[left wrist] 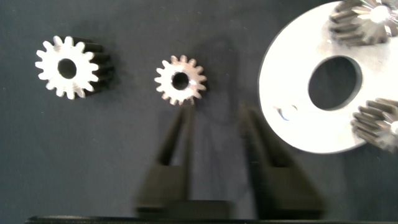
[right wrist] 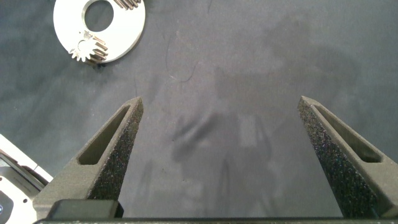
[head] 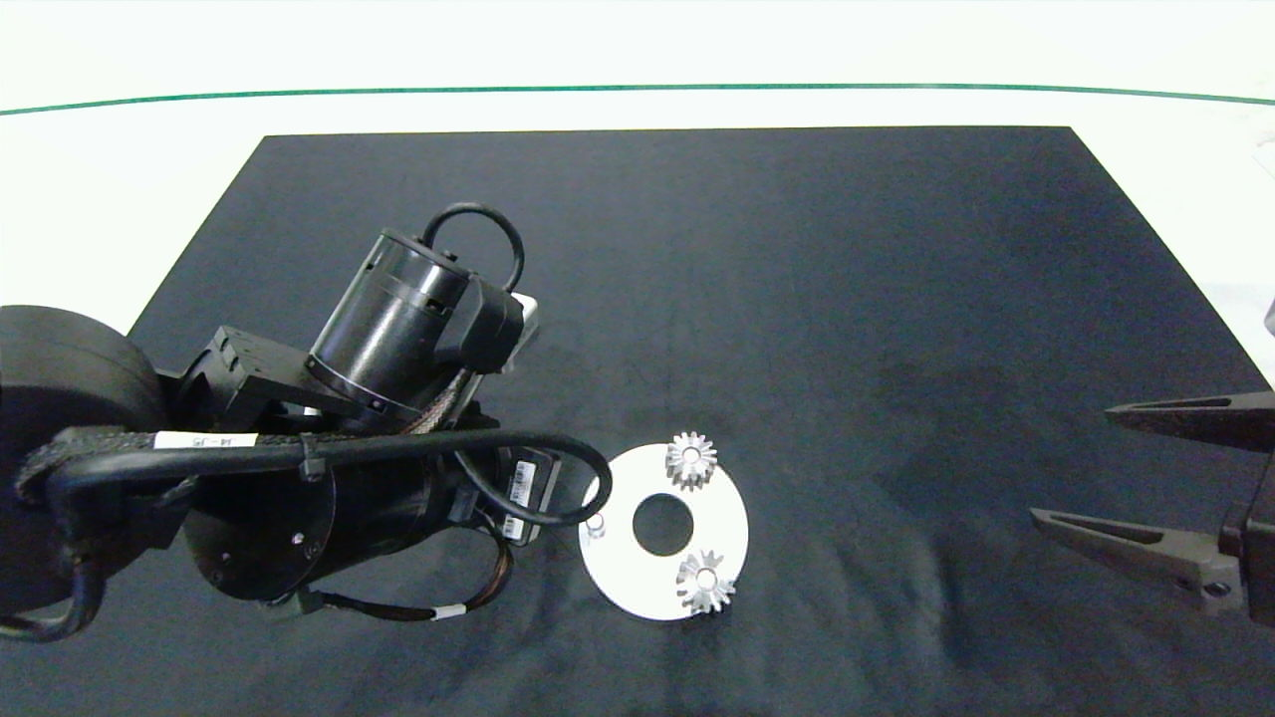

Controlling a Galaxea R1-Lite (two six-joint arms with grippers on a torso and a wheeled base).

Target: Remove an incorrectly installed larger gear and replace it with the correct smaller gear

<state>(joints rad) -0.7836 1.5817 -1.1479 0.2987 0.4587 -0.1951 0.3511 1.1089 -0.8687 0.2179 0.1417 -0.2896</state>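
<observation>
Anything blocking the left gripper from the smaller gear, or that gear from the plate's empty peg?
Nothing visible. The open left gripper sits beside the smaller gear; only bare mat separates it from the plate and its peg. The larger gear lies clear.

Left arm (head: pixel 329 438): black cylindrical housings, looped black cables, zip tie, white labels, braided sleeve. Right end effector (head: pixel 1146 468): two grey tapered fingers (right wrist: pixel 106 155) with hollow slots, textured inner pads.
</observation>
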